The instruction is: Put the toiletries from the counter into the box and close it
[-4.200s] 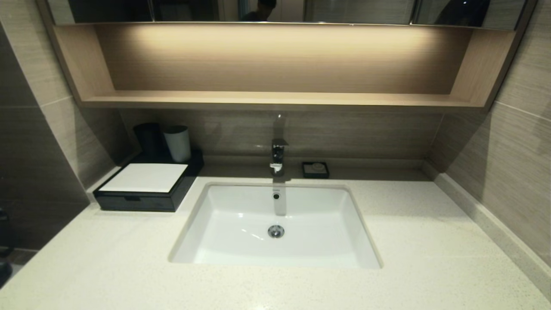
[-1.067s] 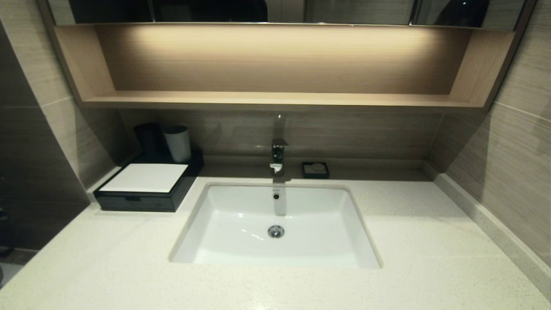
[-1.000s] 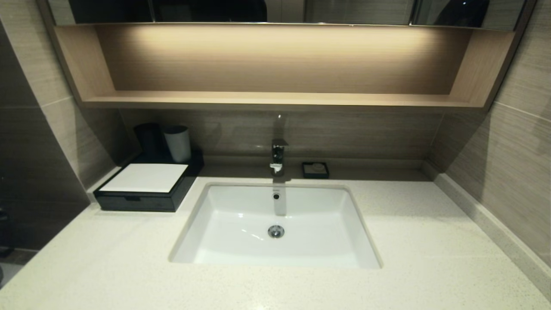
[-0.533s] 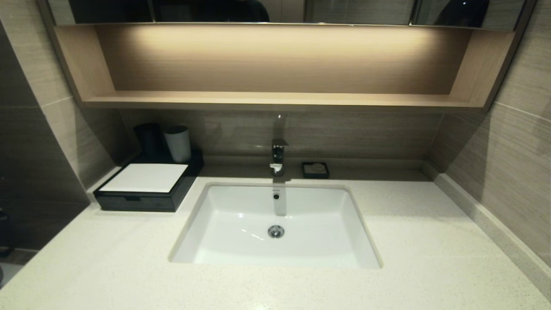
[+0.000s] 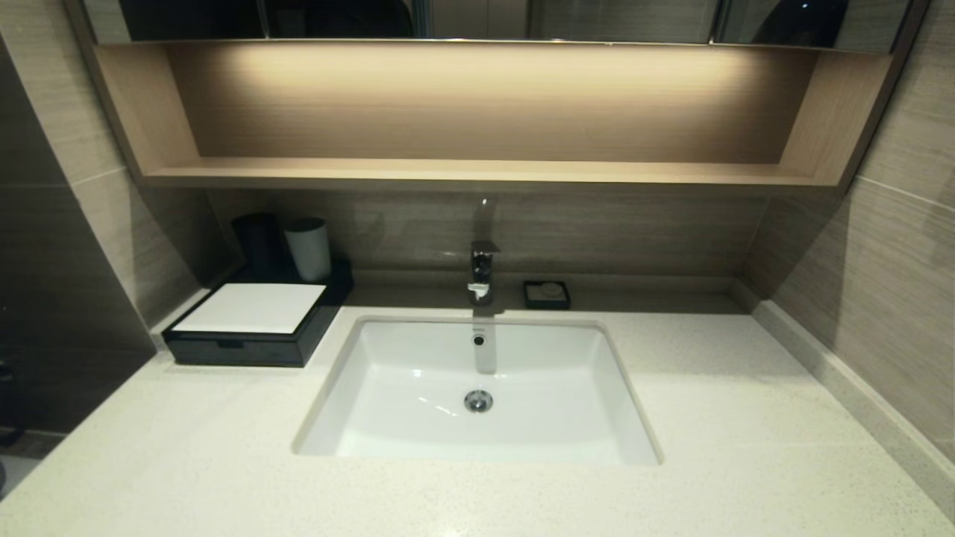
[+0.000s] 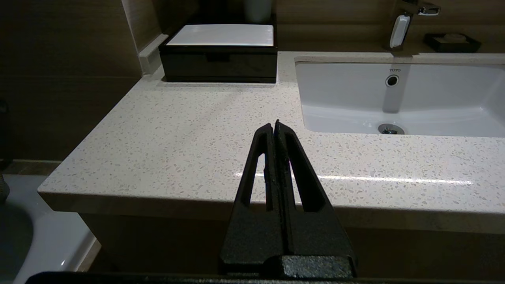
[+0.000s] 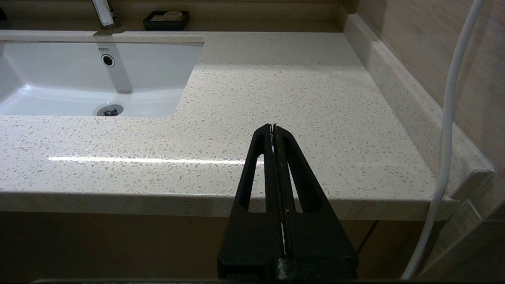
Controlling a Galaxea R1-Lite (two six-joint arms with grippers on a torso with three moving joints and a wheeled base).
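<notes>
Toiletries were nowhere visible; box (image 6: 219, 53) sat drawer-closed, far ahead and slightly left of the clenched, empty left gripper (image 6: 275, 125). Right gripper (image 7: 273, 128) parked, clenched. Best verify the counter (image 6: 189, 130) before retreating.

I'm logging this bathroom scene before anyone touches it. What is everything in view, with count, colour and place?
counter: one, off-white speckled stone, fills the foreground
basin: one, white, sunk into the counter's middle
faucet: one, chrome, behind the basin
box: one, black with white top panel, drawer shut, back left of the counter
tumbler cup: one, pale grey, behind the box
dark cup: one, black, beside the tumbler cup
soap dish: one, black, right of the faucet
shelf: one, light wood, above the counter
toiletries: none visible
left gripper: black fingers shut, before the counter's front edge
right gripper: black fingers shut, same, on the right
</notes>
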